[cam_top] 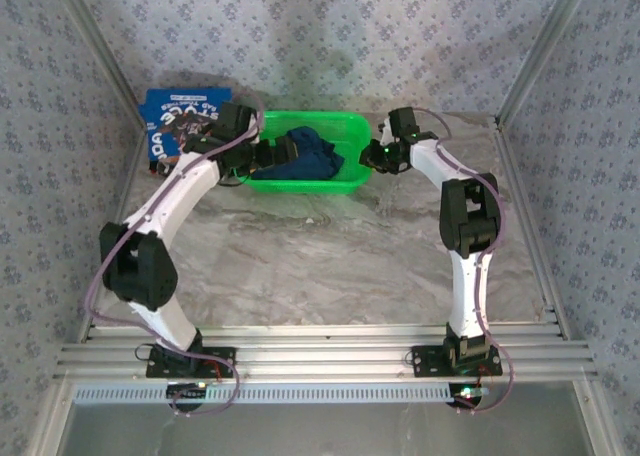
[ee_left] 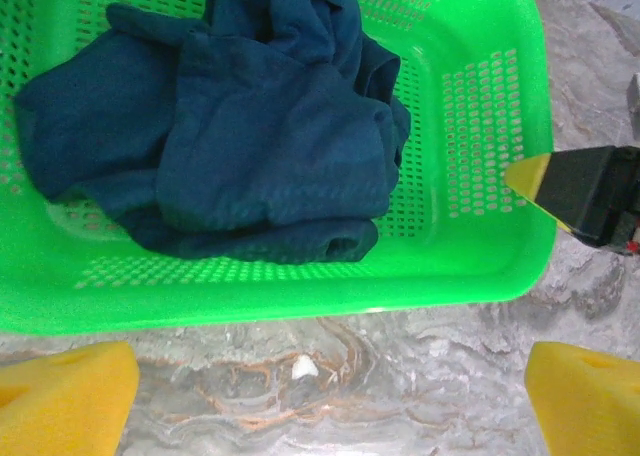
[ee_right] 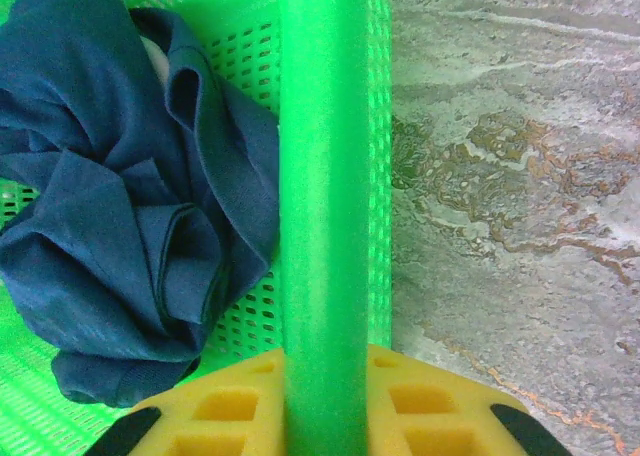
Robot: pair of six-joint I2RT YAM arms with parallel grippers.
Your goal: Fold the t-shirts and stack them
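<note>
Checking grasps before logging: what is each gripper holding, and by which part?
The right gripper clamps the green plastic mesh basket by its right-end rim. The left gripper, jaws open, holds nothing.

left fingers (ee_left: 60,396) spread wide (arm reaching forward); right fingers (ee_right: 430,401) clamp basket rim (ee_right: 320,176)

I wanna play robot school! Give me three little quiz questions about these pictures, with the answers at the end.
1. True or false: the dark navy t-shirt lies crumpled inside the green basket.
2. What is the right claw pinching? A) the basket's rim B) the navy shirt C) nothing
3. Fill in: the left claw is wide ____.
Key: 1 true; 2 A; 3 open.
</note>
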